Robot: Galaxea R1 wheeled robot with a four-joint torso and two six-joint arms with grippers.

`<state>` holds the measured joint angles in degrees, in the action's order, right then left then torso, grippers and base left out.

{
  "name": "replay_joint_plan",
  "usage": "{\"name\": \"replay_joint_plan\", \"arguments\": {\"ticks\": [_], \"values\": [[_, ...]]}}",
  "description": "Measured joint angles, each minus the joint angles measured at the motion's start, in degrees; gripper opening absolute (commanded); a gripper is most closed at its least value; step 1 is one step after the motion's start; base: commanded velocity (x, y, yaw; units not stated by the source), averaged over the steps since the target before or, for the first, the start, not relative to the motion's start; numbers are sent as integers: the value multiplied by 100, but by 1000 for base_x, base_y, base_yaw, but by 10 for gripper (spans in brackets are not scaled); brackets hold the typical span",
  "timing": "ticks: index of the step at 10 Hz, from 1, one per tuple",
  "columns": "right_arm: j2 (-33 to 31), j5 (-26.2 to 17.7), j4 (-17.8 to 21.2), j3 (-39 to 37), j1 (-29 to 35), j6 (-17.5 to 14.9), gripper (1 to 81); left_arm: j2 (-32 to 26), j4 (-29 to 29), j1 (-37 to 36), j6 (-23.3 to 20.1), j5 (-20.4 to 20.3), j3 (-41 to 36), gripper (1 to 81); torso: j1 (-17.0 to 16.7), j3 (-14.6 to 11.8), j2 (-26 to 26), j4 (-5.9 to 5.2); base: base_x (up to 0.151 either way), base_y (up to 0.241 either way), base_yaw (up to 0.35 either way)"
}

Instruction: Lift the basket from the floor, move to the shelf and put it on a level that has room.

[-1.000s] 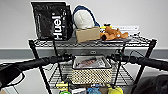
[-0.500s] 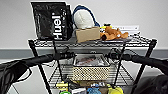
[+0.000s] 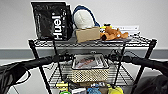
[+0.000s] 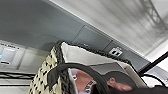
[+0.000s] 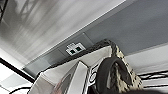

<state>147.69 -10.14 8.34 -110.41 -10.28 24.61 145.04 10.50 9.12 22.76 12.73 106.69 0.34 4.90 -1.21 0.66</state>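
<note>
Both arms are carrying the basket (image 3: 90, 67) deeper over the level (image 3: 120, 75). It is sitting at six o'clock beneath the cardboard box (image 3: 88, 34). Both grippers are nearly closed, holding the basket.

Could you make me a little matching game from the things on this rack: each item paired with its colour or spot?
Things:
1. bag
2. cardboard box
3. plush toy
4. basket

Descriptions:
A. orange, top tier, right side
B. cream woven sides, between the two arms
C. black with white lettering
D. brown, middle of the top tier

Pairs: 1-C, 2-D, 3-A, 4-B
</note>
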Motion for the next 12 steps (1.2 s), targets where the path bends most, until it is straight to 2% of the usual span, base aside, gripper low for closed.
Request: {"name": "replay_joint_plan", "arguments": {"ticks": [4,5,7,10,11,12], "values": [[-174,177,1,208,-116,16,10,-107,0,96,-20,-210,-140,10,0,0,0,0,0,0,0],[-223,190,21,283,-133,104,811,-144,0,110,-20,-217,-204,10,0,0,0,0,0,0,0],[-288,44,-7,302,-317,33,811,-207,0,122,-20,-218,-283,10,0,0,0,0,0,0,0],[-367,6,9,396,-269,33,811,-321,-5,127,-18,-195,-440,10,0,0,0,0,0,0,0],[-474,6,10,512,-271,40,811,-408,-39,122,-2,-204,-562,811,0,0,0,0,0,0,0],[-614,11,10,674,-269,50,811,-544,-44,121,-18,-201,-730,811,0,0,0,0,0,0,0]]}}
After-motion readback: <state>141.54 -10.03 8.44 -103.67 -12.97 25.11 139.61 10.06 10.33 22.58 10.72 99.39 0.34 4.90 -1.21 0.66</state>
